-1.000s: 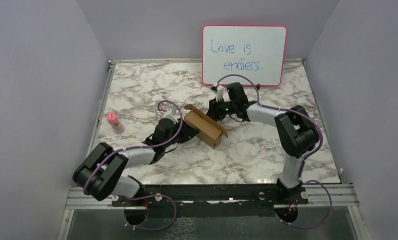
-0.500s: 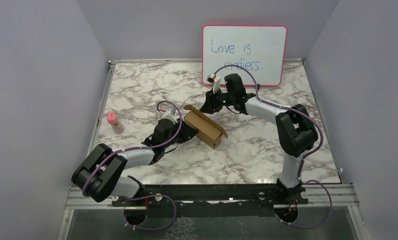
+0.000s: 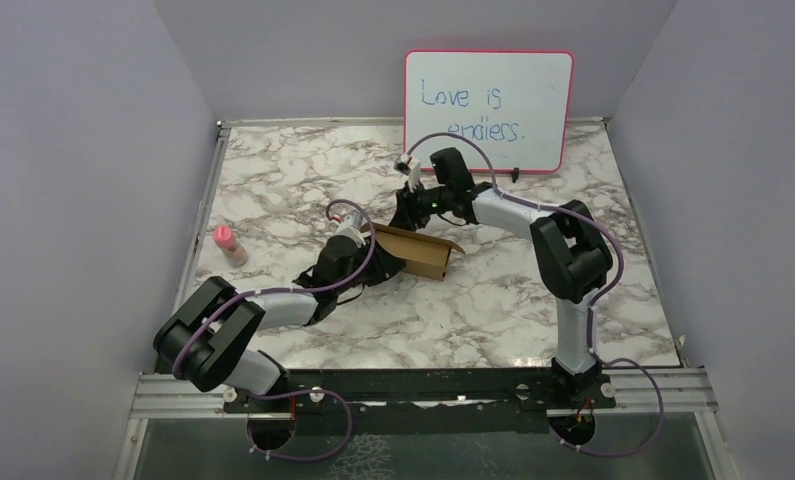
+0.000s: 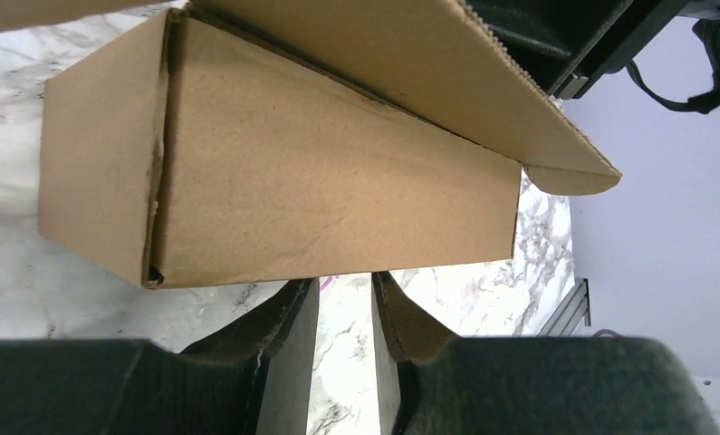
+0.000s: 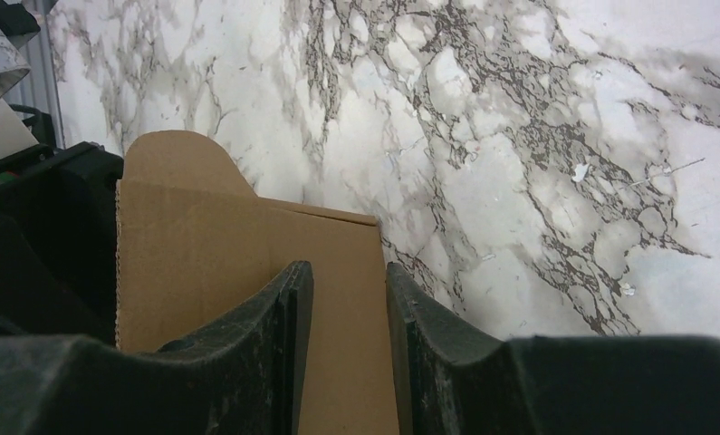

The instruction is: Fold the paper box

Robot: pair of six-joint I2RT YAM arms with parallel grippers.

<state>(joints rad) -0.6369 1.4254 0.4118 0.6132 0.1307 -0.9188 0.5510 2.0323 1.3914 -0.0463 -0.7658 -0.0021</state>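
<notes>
Beneath the left gripper [image 4: 345, 285] and the right gripper [image 5: 347, 276] spreads the marble table [image 3: 533, 300], and on it, between the two tools, lies the paper box [image 4: 320, 190]. It is already formed into a shallow brown carton, and its long side wall stands just ahead of the left fingertips; whether they touch it I cannot tell. The left fingers are narrowly apart with only marble showing in the slot, so they grip nothing. Above that wall the lid [image 5: 247, 272] leans out, not yet closed. The right gripper hangs over the lid's flat face, its fingers also slightly parted and pinching no edge, with bare cardboard visible through the gap. Beyond the right fingertips, to their left, a rounded tuck tab [image 5: 175, 159] juts from the lid. The carton looks light and thin-walled: stiff across each panel, willing to bend only at its creases, and likely to skate on the smooth stone when pushed. A hard pinch could probably dent it. The better hold seems to be the lid's free edge near the tab, with the left tool bracing the side wall.
</notes>
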